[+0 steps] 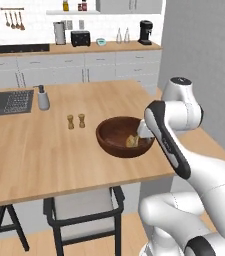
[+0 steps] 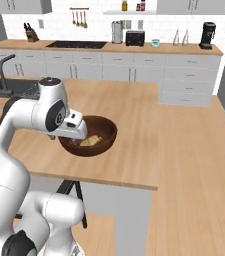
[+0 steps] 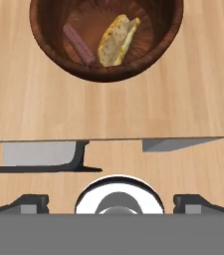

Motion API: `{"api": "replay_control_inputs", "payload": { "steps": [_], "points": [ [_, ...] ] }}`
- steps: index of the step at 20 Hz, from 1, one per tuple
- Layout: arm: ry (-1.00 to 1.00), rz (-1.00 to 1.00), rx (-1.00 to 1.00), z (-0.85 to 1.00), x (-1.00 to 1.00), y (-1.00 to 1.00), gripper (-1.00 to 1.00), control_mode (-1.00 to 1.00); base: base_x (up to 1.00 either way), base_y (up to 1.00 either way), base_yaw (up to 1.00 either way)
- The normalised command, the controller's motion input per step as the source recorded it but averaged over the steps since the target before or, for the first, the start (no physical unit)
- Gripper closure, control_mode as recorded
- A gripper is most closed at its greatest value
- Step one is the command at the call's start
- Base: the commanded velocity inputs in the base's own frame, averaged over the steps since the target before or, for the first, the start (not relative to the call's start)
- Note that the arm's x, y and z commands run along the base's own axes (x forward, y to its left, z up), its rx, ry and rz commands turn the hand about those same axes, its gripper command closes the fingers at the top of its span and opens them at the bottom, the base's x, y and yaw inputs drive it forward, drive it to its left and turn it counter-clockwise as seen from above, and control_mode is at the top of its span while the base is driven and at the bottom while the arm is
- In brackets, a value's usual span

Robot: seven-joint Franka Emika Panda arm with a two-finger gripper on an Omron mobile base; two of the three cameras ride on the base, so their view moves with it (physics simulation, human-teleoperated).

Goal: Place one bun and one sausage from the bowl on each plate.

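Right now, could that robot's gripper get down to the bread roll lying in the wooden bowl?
Probably yes. The bowl is open-topped, and the bun lies uncovered beside a sausage. The gripper is open, with only bare countertop between it and the bowl.

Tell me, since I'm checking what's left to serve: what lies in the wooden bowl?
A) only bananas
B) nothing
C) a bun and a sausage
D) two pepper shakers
C: the hand view shows a tan bun beside a reddish sausage inside the bowl.

Dark, smooth-grained wooden bowl (image 3: 106,69) on a pale matt wood counter (image 3: 34,109); crusty bun (image 3: 114,42), smooth sausage (image 3: 78,42).
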Motion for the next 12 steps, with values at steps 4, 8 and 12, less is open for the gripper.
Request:
{"api": "replay_control_inputs", "payload": {
  "steps": [4, 8, 12],
  "points": [
    [0.00, 0.00, 0.00, 0.00, 0.00, 0.00, -1.00, 1.00, 0.43, -0.27, 0.00],
    [0.00, -0.02, 0.01, 0.00, 0.17, 0.00, -1.00, -1.00, 0.35, -0.04, -0.02],
    [0.00, -0.17, 0.03, 0.00, 0.96, 0.00, -1.00, -1.00, 0.00, 0.00, 0.00]
  ]
}}
